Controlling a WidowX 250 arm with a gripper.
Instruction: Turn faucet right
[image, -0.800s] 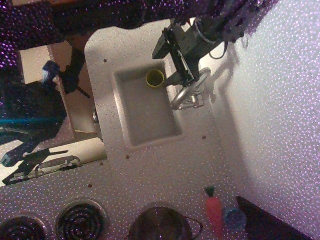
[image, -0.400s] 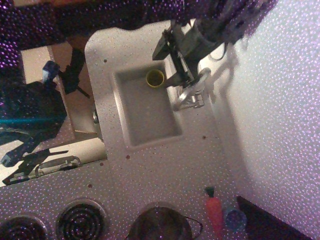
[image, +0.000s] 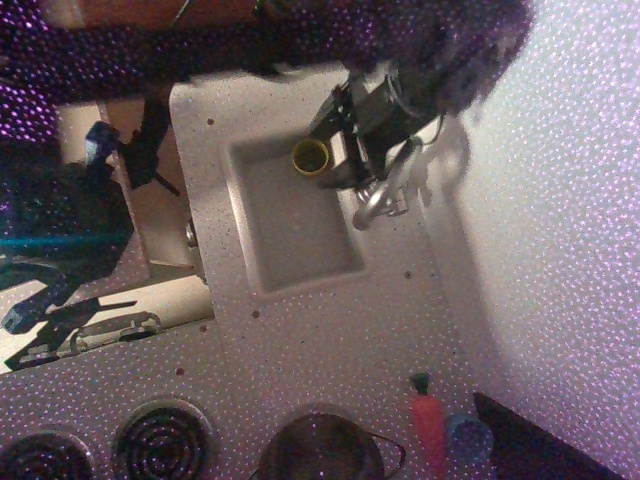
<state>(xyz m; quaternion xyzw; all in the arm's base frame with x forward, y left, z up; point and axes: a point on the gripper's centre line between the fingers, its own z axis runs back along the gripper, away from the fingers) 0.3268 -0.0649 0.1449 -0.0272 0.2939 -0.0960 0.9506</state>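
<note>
- The faucet (image: 383, 195) sits at the right rim of the sink (image: 300, 255), a little above the middle of the frame; its shiny arched spout curls down and left, its tip at the basin's right rim, just below the middle of that side.
- The gripper (image: 362, 170) presses in on the faucet from above, its dark body covering the upper part of the spout (whether the fingers are spread or closed on the metal cannot be told from this blurred view).
- A yellow cup (image: 311, 157) stands in the basin's upper corner, just left of the gripper and close beside it.
- The sink is a pale rectangular hollow in a speckled grey counter (image: 330, 330) that runs from the upper middle to the bottom of the frame.
- A pale speckled wall (image: 560, 230) fills the right side, close behind the faucet, so the room on that side is narrow; the basin to the left and below lies bare apart from the cup.
- Along the bottom edge lie two stove burners (image: 160, 440), a dark pot (image: 322, 450), an orange toy carrot (image: 428, 425) and a small blue cup (image: 468, 435), all well apart from the faucet.
- Against the frames before, the spout has swung a little: its tip is now slightly lower and further right, while the gripper has shifted down and right over it.
</note>
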